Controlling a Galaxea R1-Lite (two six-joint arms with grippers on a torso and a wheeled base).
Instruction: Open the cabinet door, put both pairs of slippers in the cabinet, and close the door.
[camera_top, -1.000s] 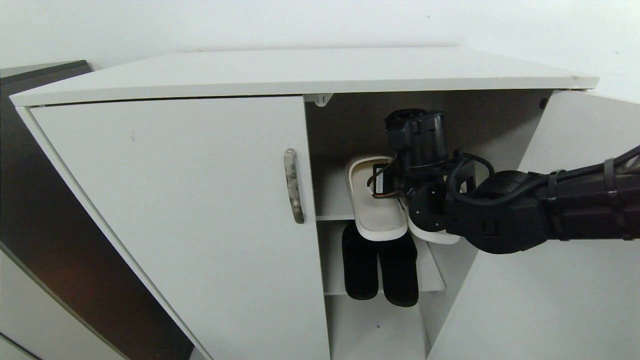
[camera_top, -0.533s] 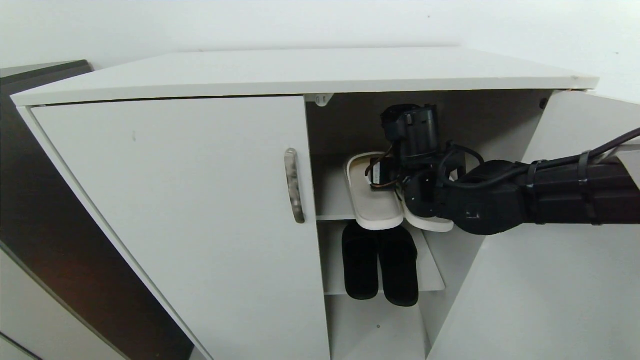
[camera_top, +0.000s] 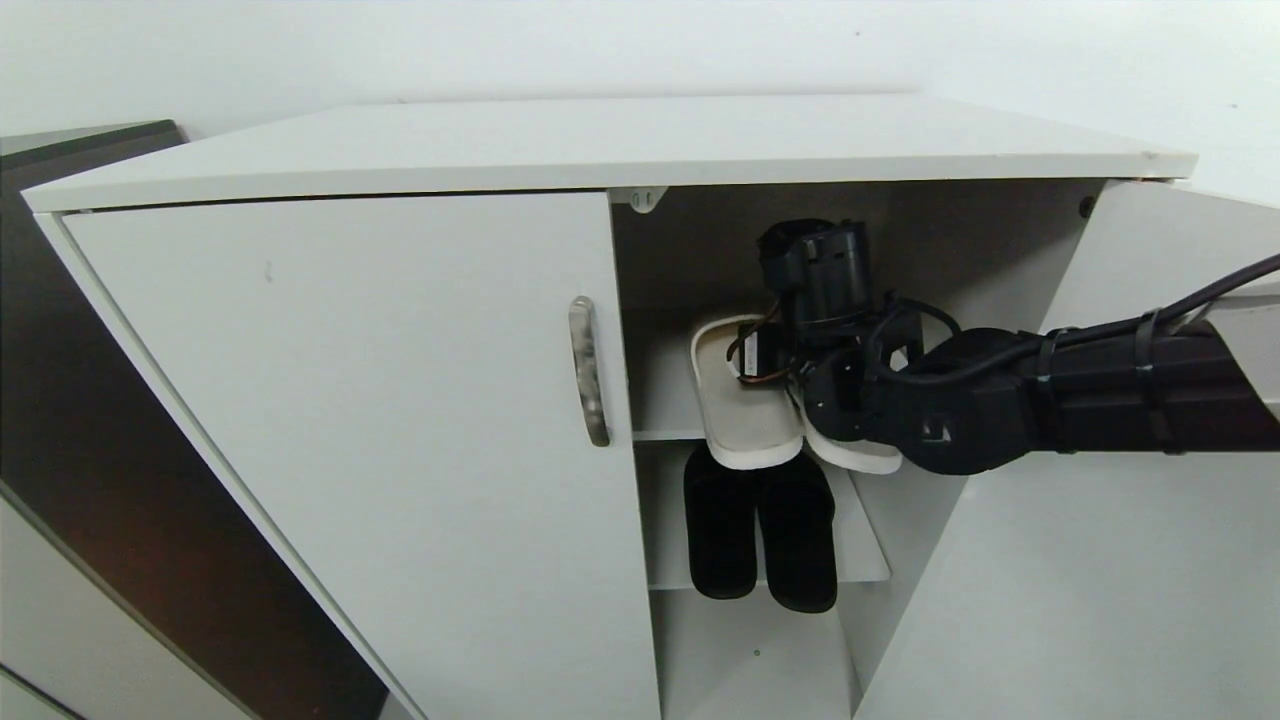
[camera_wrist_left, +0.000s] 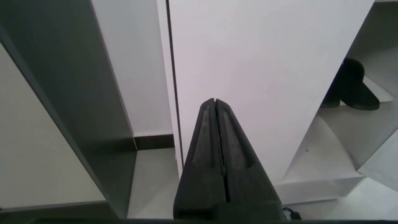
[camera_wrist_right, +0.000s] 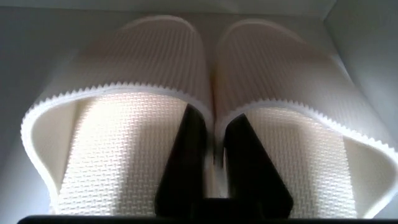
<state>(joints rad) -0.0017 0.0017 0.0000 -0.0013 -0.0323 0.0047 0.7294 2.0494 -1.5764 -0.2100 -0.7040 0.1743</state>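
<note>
The white cabinet (camera_top: 600, 145) has its right door (camera_top: 1100, 560) swung open and its left door (camera_top: 350, 400) closed. My right gripper (camera_top: 812, 290) is inside at the upper shelf (camera_top: 665, 435), opening on the pair of white slippers (camera_top: 745, 420). Their heels overhang the shelf's front edge. In the right wrist view the gripper (camera_wrist_right: 214, 124) straddles the inner walls of both white slippers (camera_wrist_right: 137, 68). The black slippers (camera_top: 760, 540) lie side by side on the lower shelf (camera_top: 865, 560). My left gripper (camera_wrist_left: 214, 102) is shut and empty, low before the closed door, with a black slipper (camera_wrist_left: 354, 90) off to one side.
A metal handle (camera_top: 588, 370) sits on the closed left door's inner edge. A dark panel (camera_top: 90, 420) stands to the left of the cabinet. The bottom compartment (camera_top: 755, 660) lies below the black slippers. The open door hangs close under my right arm.
My right arm has pushed the white slippers deeper into the cabinet, onto the upper shelf. The black slippers and both doors have not moved.
</note>
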